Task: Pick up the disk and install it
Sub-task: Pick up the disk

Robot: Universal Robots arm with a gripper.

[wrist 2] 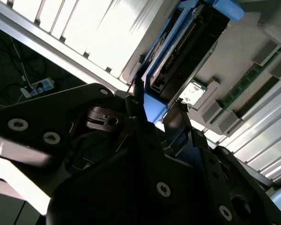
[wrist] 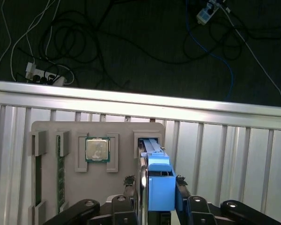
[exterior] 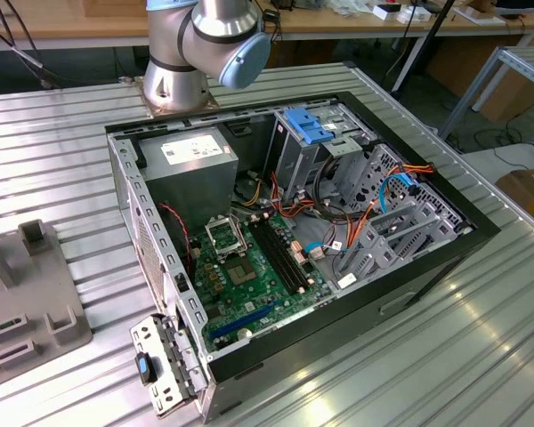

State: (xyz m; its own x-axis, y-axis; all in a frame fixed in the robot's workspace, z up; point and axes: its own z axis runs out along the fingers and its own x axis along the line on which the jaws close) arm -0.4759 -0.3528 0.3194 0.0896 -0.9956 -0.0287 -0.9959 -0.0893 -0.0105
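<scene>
In both wrist views the disk [wrist: 158,185] [wrist 2: 155,104] stands on edge in a slot of a grey holder tray [wrist: 51,129]. It has a silver-grey body framed by bright blue rails. My gripper [wrist: 154,180] [wrist 2: 159,108] straddles its upper end, with one black fingertip [wrist: 129,180] on each side. A small gap shows beside one fingertip, so the gripper is open around the disk. In the exterior view the arm's base [exterior: 196,53] stands behind the open computer case [exterior: 409,285].
The holder tray also carries a processor chip [wrist: 97,149] and memory sticks [wrist: 61,173]. Part of the tray [exterior: 27,294] lies at the exterior view's left on the ribbed metal table [exterior: 445,374]. Inside the case stands a grey drive cage with a blue latch [exterior: 307,124]. Cables and power strips [wrist: 42,75] lie on the floor beyond the table edge.
</scene>
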